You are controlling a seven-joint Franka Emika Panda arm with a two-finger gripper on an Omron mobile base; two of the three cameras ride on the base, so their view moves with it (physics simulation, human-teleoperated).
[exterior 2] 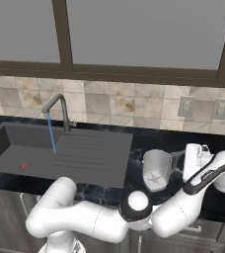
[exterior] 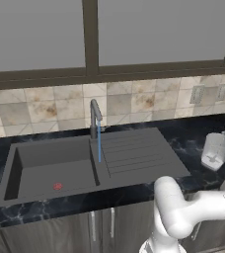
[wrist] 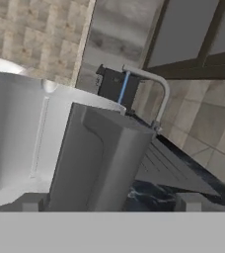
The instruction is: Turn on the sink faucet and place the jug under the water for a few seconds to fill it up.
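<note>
Right of sink [exterior 2: 90, 148], on counter: jug [exterior 2: 157, 174], tilted, between my claw's [exterior 2: 196, 153] wide-spread jaws; grip unconfirmed. Water [exterior 2: 51, 133] falls well left, onto drainboard.

One faucet [exterior: 94, 117], one sink [exterior: 45, 170], one jug [exterior 2: 157, 171], two wall outlets [exterior 2: 186, 106].

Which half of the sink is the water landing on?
The ribbed drainboard, near its inner edge, not the deep basin with the red drain mark.
</note>
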